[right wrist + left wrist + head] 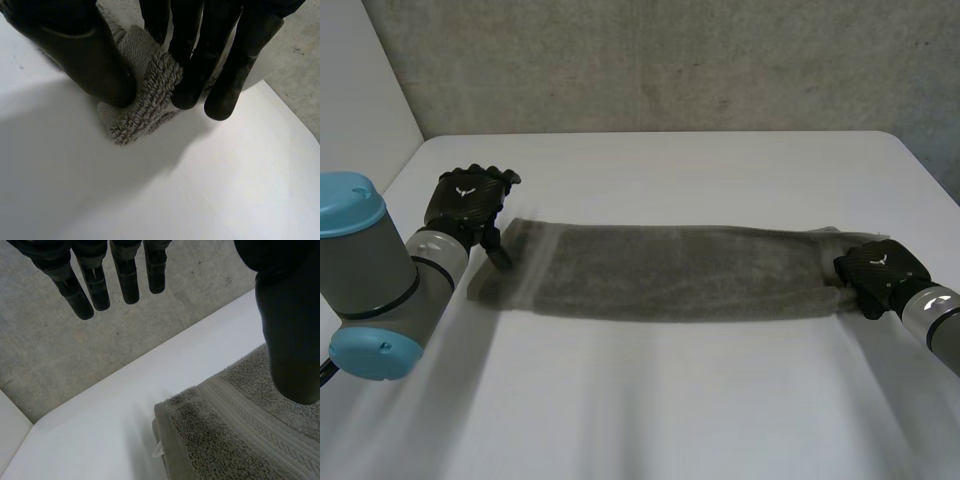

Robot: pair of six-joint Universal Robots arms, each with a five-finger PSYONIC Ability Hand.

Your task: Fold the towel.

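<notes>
I have the towel lying flat on the white counter, drawn out into one long grey strip that runs from one hand across to the other.

At the towel's right end, my right hand sits low on the counter. From its wrist camera I see the thumb on one side and the fingers on the other, pinching a bunched-up corner of the towel between them. That corner is lifted into a small ridge, and its tip touches the counter.

At the towel's left end, my left hand is over the corner. Its fingers are straight and spread, well apart from the thumb, and they grasp nothing. The thumb hangs above the woven band along the towel's short edge. I cannot tell from here whether it touches the cloth. What looks like a small white label sticks out at that corner.

Beyond the towel, the counter ends at a rough grey wall.
</notes>
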